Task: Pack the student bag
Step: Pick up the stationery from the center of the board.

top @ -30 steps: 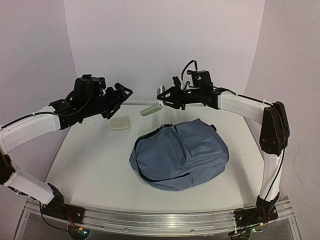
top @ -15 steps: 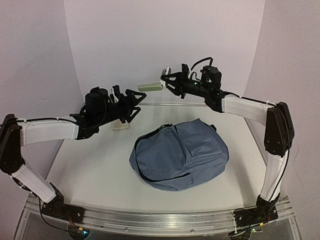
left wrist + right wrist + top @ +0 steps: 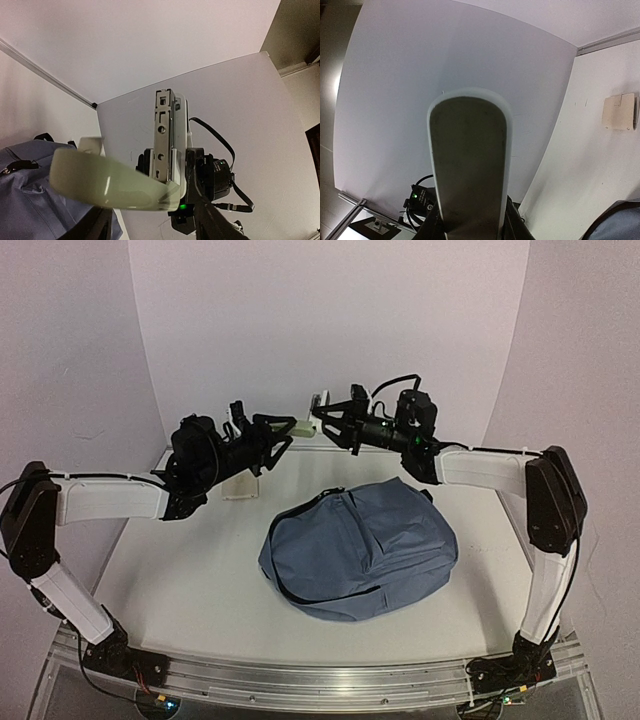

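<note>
Left arm (image 3: pixel 110 498) swung in; right jaws clamp pale green flat oblong slab (image 3: pixel 110 182), left jaws straddle it, grip unclear. Blue-grey fabric backpack (image 3: pixel 360 550) on tabletop (image 3: pixel 180 570).

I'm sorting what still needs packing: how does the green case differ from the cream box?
The case is pale green, long and round-ended; the box is cream and squarish. The case is held in the air by the right gripper; the box lies on the table. Both are small and outside the bag.
</note>
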{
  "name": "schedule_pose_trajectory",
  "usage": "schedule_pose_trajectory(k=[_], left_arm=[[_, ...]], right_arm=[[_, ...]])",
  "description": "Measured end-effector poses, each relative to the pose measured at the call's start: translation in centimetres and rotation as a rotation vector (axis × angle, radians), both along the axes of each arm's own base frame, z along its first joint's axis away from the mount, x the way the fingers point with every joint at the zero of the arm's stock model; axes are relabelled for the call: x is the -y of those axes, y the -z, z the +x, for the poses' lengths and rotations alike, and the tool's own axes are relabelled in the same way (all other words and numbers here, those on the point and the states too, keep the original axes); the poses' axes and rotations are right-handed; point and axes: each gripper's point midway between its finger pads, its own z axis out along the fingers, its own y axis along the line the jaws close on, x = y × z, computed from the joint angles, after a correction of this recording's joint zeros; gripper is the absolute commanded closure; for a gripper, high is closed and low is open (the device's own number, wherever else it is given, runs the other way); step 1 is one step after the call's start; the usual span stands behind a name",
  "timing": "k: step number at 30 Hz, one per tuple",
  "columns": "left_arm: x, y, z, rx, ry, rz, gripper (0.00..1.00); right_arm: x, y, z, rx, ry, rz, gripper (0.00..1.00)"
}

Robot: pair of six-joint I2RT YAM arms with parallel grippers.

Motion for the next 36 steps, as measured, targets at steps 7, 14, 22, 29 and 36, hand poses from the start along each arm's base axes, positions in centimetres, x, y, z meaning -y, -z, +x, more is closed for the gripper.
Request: schedule_pose_trajectory(k=[7, 14, 22, 29, 36], left_arm=[[-0.5, -0.4, 0.5, 0.002, -0.014, -0.021, 0.75], [-0.7, -0.5, 0.7, 0.015, -0.029, -0.015, 0.50], [-0.8, -0.3, 0.8, 0.010, -0.025, -0.010, 0.48], [-1.0, -0.5, 0.9, 0.012, -0.019, -0.018, 0.71], [-1.0, -2.1, 0.2, 0.033, 0.006, -0.050, 0.96]], right_arm=[[-0.8, -0.2, -1.5, 0.006, -0.042, 0.036, 1.00], [-1.3, 0.8, -2.6, -0.023, -0.071, 0.035, 1.00], [-1.8, 0.3, -3.4, -0.010, -0.096, 0.054, 1.00], [-2.3, 0.1, -4.3, -0.003, -0.124, 0.061, 1.00], [-2.2, -0.4, -4.8, 0.039, -0.143, 0.076, 0.46]])
